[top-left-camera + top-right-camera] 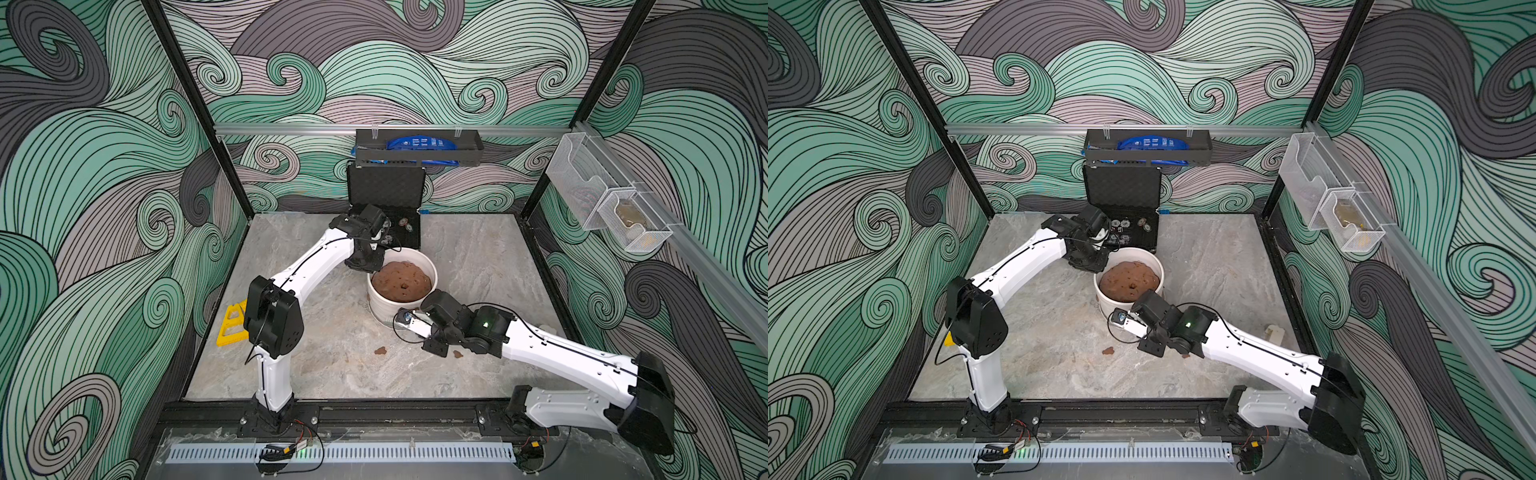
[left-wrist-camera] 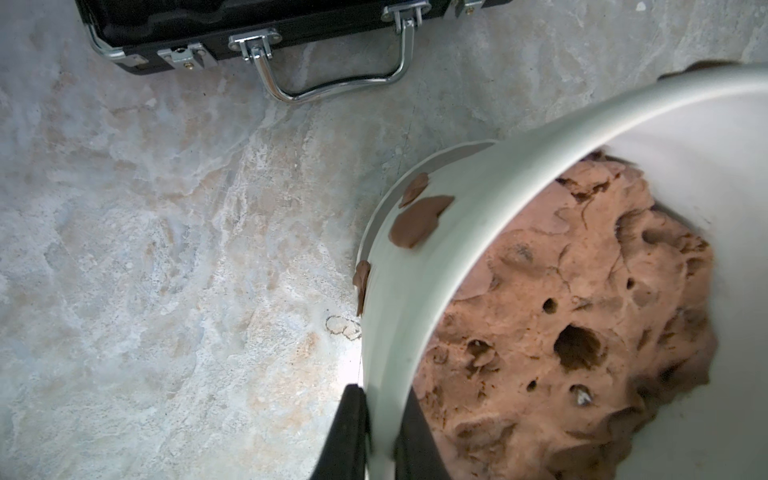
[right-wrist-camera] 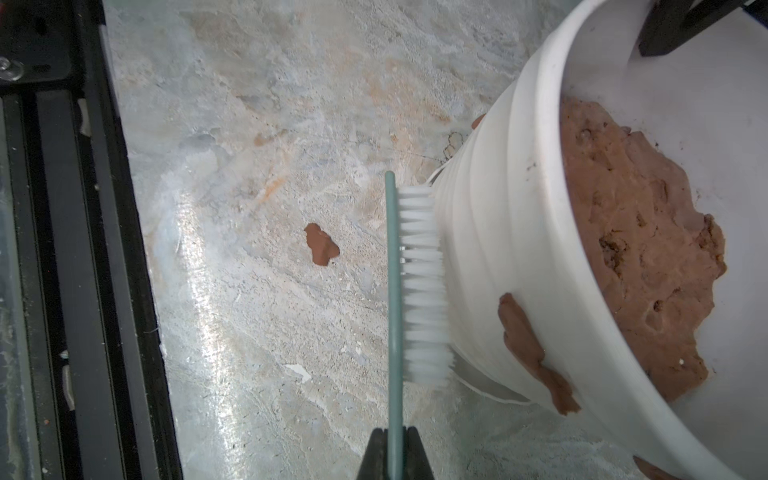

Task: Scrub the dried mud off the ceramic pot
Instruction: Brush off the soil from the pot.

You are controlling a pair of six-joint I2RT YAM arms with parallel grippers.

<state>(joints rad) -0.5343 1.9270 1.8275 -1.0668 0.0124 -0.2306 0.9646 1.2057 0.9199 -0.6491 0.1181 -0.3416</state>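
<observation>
The right claw (image 3: 395, 455) was clamped tight on the teal handle of a scrub brush (image 3: 422, 282). The brush's white bristles pressed sideways against the ribbed outer wall of the ceramic pot (image 3: 494, 232). That pose set the bristle face flat to the wall, so a stroke along it would likely reach the long patch of dried mud (image 3: 525, 345) just beside the brush head. The left claw (image 2: 384, 436) was closed over the pot's rim on the far side, 1 finger outside and 1 inside, apparently to brace the pot against the brush's push. The pot stood on the desk (image 3: 249, 174), near the open black case (image 2: 199, 29), with a soil mound (image 3: 631, 249) filling it. In the left wrist view, 3 more patches clung to the wall. 1 loose flake (image 3: 321, 245) lay on the desk near the brush.
</observation>
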